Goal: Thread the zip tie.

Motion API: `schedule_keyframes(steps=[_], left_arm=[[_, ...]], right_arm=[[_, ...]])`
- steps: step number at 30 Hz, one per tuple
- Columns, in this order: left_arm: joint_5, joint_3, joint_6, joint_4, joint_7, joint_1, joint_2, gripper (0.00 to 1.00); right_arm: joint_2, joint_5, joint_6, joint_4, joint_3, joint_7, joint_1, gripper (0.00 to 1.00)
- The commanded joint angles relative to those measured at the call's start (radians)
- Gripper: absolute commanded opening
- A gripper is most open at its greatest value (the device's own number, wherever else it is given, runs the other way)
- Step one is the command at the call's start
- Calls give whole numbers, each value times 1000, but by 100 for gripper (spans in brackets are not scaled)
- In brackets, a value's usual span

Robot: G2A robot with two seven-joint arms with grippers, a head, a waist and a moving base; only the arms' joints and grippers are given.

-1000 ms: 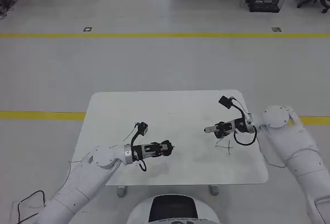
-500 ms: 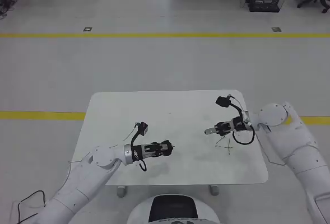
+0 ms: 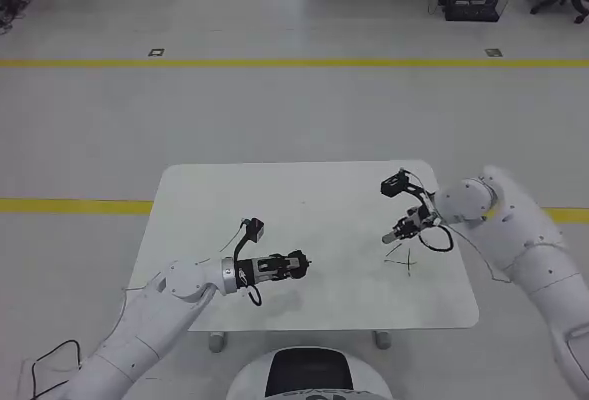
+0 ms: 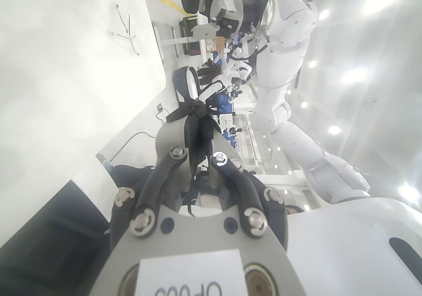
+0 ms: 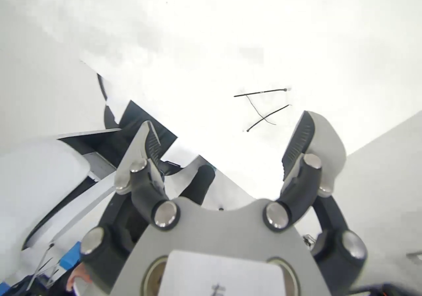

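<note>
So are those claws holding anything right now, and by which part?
The left gripper is shut on a bulky black thing with several prongs, pinched at its tip; which part of the thing cannot be told. The right gripper is open and empty.

The zip ties [image 3: 402,262] [image 5: 260,92] are thin black lines on my plain white surface [image 3: 304,200]. My right pincer [image 5: 226,122] is pale grey, with black ribbed pads [image 5: 296,139]. The floor [image 3: 274,120] is light grey with yellow stripes [image 3: 274,63].
</note>
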Motion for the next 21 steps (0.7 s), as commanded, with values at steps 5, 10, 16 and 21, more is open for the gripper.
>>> schedule_keyframes(steps=[5, 10, 16, 21], left_arm=[[0, 0, 0, 0, 0, 0, 0, 0], [0, 0, 0, 0, 0, 0, 0, 0], [0, 0, 0, 0, 0, 0, 0, 0], [0, 0, 0, 0, 0, 0, 0, 0]], right_arm=[[0, 4, 0, -2, -2, 0, 1, 100], [0, -1, 0, -9, -3, -18, -3, 100], [20, -141, 0, -57, -51, -37, 12, 100], [50, -219, 0, -78, -164, -71, 46, 100]])
